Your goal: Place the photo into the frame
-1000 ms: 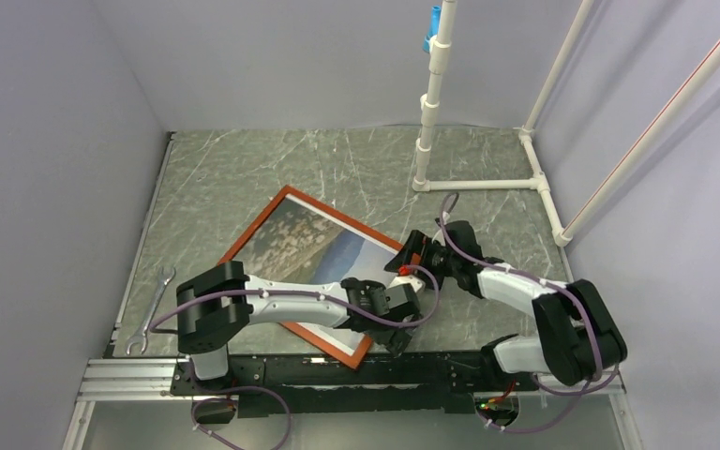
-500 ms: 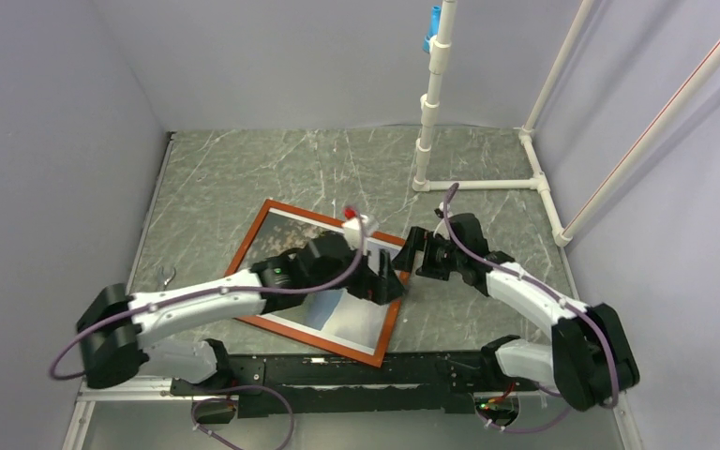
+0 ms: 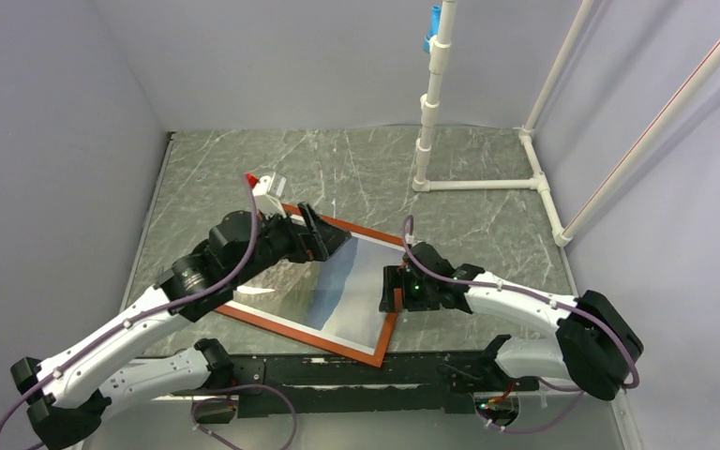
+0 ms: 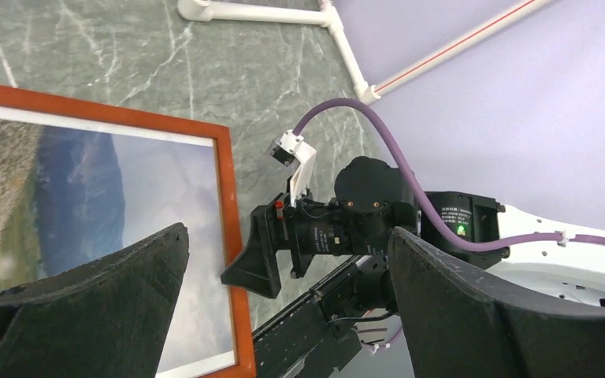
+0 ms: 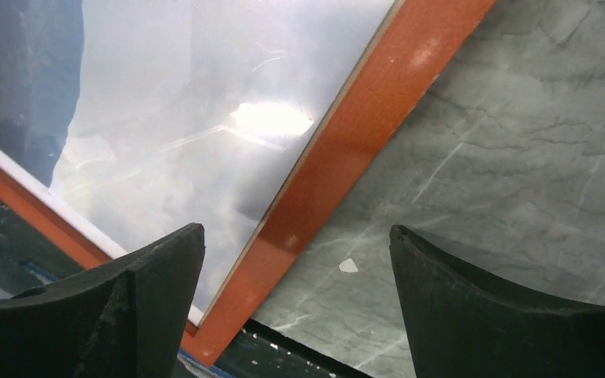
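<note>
**While both grippers are hanging open, the photo is lying inside the frame**

Since nothing is being gripped, handling is the main question. Nearest the arm bases, one frame [image 3: 300, 336] is lying flat on the grey marbled table [image 3: 244, 169], its near corner reaching towards the black rail [image 3: 412, 367]. It is looking stiff but thin-edged, and its glossy face is throwing back a glare, so it is probably slick and breakable. Any hold is best taken on the orange-brown wooden edge, not on the pane.

One photo [image 3: 337, 295] is sitting within that edge, its white border showing along the two long sides. Whether it is lying over or under the pane, I cannot tell. As paper it is likely light, limp and easy to crease, so the border is the place for pinching it.

Beside the frame's right edge, the right gripper [image 3: 386, 289] is hovering with its jaws spread, straddling that edge and clasping nothing. Further back, over the frame's far side, the left gripper [image 3: 330, 236] is hanging fully spread and empty too. That is making two grippers, both released.

Farthest away, one white pipe stand [image 3: 424, 141] is rising, carrying one small blue piece [image 3: 430, 28].
</note>
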`<state>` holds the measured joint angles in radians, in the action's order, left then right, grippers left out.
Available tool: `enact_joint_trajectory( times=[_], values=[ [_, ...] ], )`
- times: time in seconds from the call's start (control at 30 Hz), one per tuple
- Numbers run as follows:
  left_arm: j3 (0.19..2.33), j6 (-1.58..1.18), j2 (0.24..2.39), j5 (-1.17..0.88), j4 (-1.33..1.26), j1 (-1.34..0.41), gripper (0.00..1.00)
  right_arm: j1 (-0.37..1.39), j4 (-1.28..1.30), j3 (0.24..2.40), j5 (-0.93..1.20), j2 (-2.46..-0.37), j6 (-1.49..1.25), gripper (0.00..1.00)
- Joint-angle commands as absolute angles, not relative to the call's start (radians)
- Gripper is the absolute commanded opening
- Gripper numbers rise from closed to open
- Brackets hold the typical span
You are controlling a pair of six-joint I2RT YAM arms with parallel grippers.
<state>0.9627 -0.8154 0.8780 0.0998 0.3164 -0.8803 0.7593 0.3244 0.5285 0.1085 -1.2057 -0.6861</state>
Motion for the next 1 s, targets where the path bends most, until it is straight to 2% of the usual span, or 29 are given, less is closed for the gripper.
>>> enact_joint_trajectory(
  times=[0.0, 0.13, 0.27, 0.4, 0.57, 0.67, 0.9, 0.93, 0.97],
  values=[
    [0.979, -0.817, 0.851, 0.154, 0.438, -0.877, 0.99, 0.839, 0.379, 0.568, -0.055, -1.288, -0.753, 0.86],
    [0.970, -0.822, 0.848, 0.167, 0.481, -0.878, 0.99, 0.891, 0.384, 0.615, -0.131, -1.393, -0.754, 0.77],
    [0.962, -0.819, 0.845, 0.192, 0.547, -0.877, 0.99, 0.892, 0.409, 0.633, -0.192, -1.443, -0.749, 0.34],
    [0.946, -0.830, 0.844, 0.253, 0.649, -0.879, 0.99, 0.874, 0.444, 0.642, -0.254, -1.428, -0.720, 0.15],
    [0.886, -0.846, 0.846, 0.290, 0.706, -0.864, 0.99, 0.793, 0.451, 0.628, -0.265, -1.387, -0.641, 0.05],
    [0.840, -0.848, 0.855, 0.277, 0.726, -0.833, 0.99, 0.652, 0.397, 0.595, -0.144, -1.344, -0.591, 0.02],
    [0.703, -0.841, 0.864, 0.228, 0.712, -0.688, 1.00, 0.419, 0.360, 0.589, -0.055, -1.293, -0.512, 0.03],
    [0.689, -0.839, 0.866, 0.220, 0.710, -0.662, 0.99, 0.393, 0.361, 0.599, -0.049, -1.306, -0.501, 0.04],
    [0.673, -0.838, 0.869, 0.208, 0.706, -0.631, 0.99, 0.372, 0.360, 0.608, -0.037, -1.319, -0.491, 0.10]
  ],
)
